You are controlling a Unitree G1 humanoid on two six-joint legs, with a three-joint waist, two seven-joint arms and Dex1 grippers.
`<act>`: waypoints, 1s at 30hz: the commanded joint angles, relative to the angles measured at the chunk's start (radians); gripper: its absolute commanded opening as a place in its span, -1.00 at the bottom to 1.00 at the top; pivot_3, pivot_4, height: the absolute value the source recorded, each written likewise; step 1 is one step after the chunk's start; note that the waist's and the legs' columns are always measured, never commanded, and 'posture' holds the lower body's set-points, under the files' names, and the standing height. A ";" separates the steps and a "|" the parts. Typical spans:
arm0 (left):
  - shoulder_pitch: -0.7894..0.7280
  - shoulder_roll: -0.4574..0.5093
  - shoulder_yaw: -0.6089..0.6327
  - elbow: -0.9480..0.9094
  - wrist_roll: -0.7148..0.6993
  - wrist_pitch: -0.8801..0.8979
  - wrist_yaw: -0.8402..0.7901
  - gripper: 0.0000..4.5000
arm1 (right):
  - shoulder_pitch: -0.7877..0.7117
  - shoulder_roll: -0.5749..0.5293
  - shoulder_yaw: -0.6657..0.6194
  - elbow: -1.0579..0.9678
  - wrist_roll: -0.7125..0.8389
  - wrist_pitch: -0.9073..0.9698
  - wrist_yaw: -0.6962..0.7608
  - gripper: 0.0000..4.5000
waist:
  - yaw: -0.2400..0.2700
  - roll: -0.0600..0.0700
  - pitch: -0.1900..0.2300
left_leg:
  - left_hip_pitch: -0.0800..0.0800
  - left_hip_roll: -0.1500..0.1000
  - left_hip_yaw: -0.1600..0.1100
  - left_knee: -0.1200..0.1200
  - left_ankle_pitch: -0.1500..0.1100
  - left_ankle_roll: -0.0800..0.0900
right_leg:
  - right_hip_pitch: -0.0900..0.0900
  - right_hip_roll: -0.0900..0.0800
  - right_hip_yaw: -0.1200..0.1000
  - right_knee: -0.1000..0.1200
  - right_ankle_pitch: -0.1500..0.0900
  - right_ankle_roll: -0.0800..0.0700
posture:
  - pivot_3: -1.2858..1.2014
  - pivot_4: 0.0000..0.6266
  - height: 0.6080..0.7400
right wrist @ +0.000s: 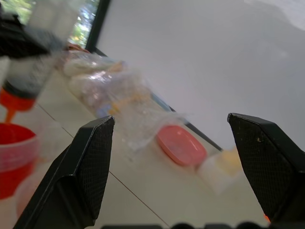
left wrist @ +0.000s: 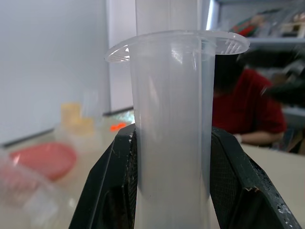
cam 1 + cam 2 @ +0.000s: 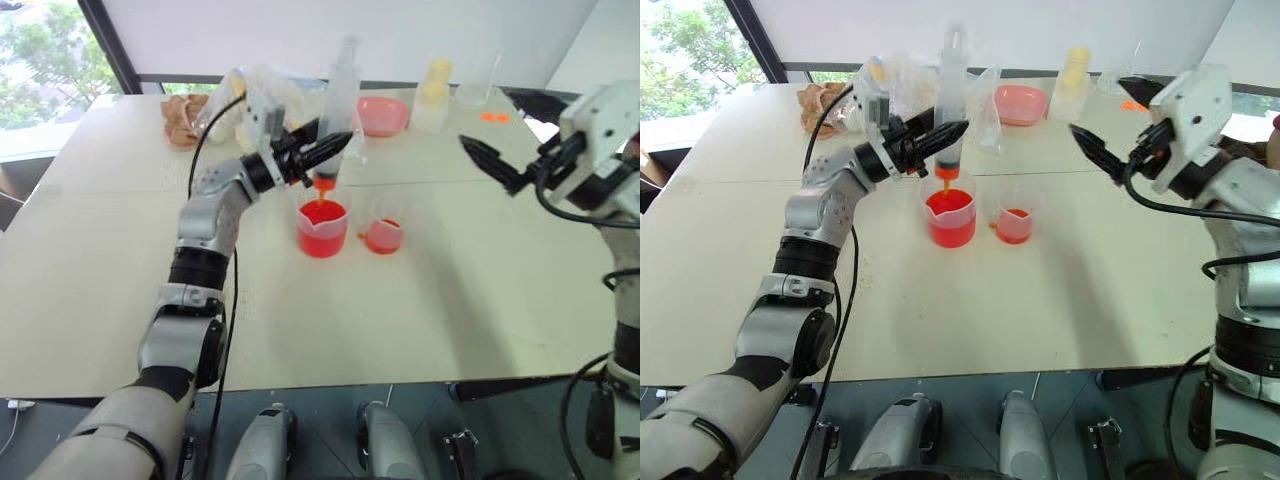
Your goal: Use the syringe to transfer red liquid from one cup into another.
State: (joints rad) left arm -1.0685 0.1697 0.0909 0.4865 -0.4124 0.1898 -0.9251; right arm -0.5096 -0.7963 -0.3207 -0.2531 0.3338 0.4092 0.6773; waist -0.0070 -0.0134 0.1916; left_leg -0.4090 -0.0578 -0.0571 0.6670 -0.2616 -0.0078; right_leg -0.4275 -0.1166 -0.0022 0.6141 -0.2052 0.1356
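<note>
Left eye view takes in a pale tabletop [image 3: 450, 300] running from the window side to the near edge. Toward the far edge lie a clear plastic bag [image 3: 265, 95], a pink bowl [image 3: 381, 114], a pale yellow container [image 3: 433, 92] and a brown crumpled bundle [image 3: 184, 118] near the far left corner.

Over the middle of the tabletop the left gripper [image 3: 338, 143] is clamped on the barrel of the syringe [image 3: 340, 95], which stands upright; in the left wrist view the two black fingers [image 2: 107, 181] press the clear barrel [image 2: 169, 138] on either side, just under its flange. The syringe's orange tip [image 3: 945, 172] hangs directly above the beaker [image 3: 322, 228], its narrow nozzle reaching down toward the liquid surface.

The beaker stands near the tabletop's centre, holding red liquid [image 3: 321, 213] to roughly half its height. Just beside it, on the robot's right, sits the small cup [image 3: 384, 235] with a shallow layer of the same red liquid.

The right gripper [image 3: 1110, 120] hangs in the air toward the right edge, well apart from both cups, its fingers [image 1: 81, 171] spread wide with nothing between them.

A person in a red top [image 2: 248, 109] sits beyond the table in the left wrist view.
</note>
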 commanded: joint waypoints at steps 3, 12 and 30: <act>-0.109 -0.093 -0.002 0.048 -0.027 -0.061 0.003 -0.36 | 0.017 -0.023 -0.074 -0.035 -0.026 -0.017 -0.077 0.75 | 0.001 0.000 0.000 | 0.000 0.000 0.000 0.000 0.000 0.000 | 0.000 0.000 0.000 0.000 0.000 0.000 | 0.03 -0.52 1.00; -0.161 -0.205 -0.049 0.428 0.103 -0.308 -0.002 -0.36 | -0.075 -0.041 -0.018 0.010 -0.086 -0.103 -0.112 0.75 | -0.004 0.000 0.000 | 0.001 0.000 0.005 0.000 0.000 0.000 | 0.001 0.000 0.000 0.000 0.000 0.000 | 0.03 -0.52 1.00; -0.141 -0.251 -0.036 0.483 0.110 -0.347 -0.115 -0.36 | -0.265 0.025 0.157 0.192 -0.104 -0.242 -0.021 0.75 | -0.003 0.000 0.000 | 0.001 0.000 0.005 0.000 0.000 0.001 | 0.001 0.000 0.000 -0.001 0.000 0.000 | 0.03 -0.52 1.00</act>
State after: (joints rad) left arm -1.2002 -0.0702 0.0589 1.0315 -0.2939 -0.1441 -1.0094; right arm -0.7512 -0.7668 -0.1573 -0.0608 0.2299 0.1886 0.6457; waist -0.0096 -0.0132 0.1915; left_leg -0.4084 -0.0579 -0.0523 0.6666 -0.2621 -0.0069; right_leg -0.4267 -0.1166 -0.0024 0.6130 -0.2053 0.1357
